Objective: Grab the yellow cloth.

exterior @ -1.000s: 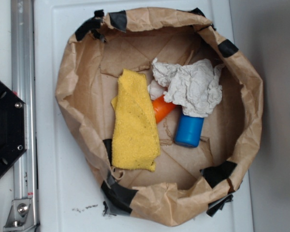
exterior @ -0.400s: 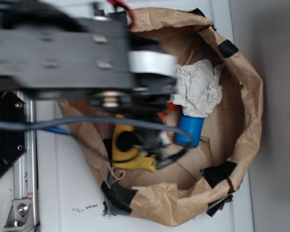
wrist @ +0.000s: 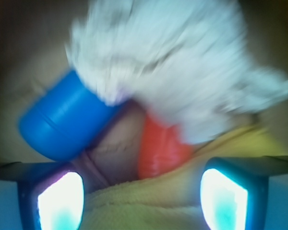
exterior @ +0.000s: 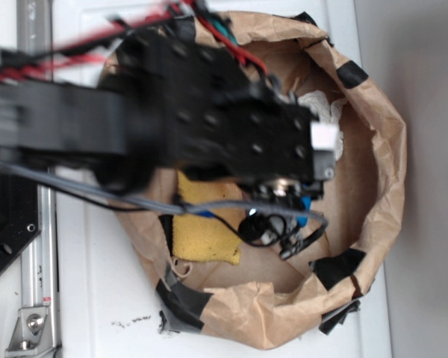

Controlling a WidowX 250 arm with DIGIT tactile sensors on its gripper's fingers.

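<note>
The yellow cloth (exterior: 205,224) lies on the floor of a brown paper bowl, mostly hidden under my arm in the exterior view; only its lower part shows. In the wrist view the yellow cloth (wrist: 149,206) fills the bottom, between and below my fingers. My gripper (wrist: 141,199) is open, its two pads wide apart, with nothing between them. In the exterior view the gripper (exterior: 272,224) hangs over the bowl's middle, blurred.
A blue bottle (wrist: 62,122) and an orange bottle (wrist: 161,151) lie just beyond the cloth, under a whitish-grey wrinkly rag (wrist: 168,67). The paper bowl's taped rim (exterior: 381,186) rings everything. A black base and metal rail (exterior: 30,246) stand at the left.
My arm has swung in from the left over the bowl and moved right, covering most of the cloth, the bottles and the rag. The objects themselves have not moved.
</note>
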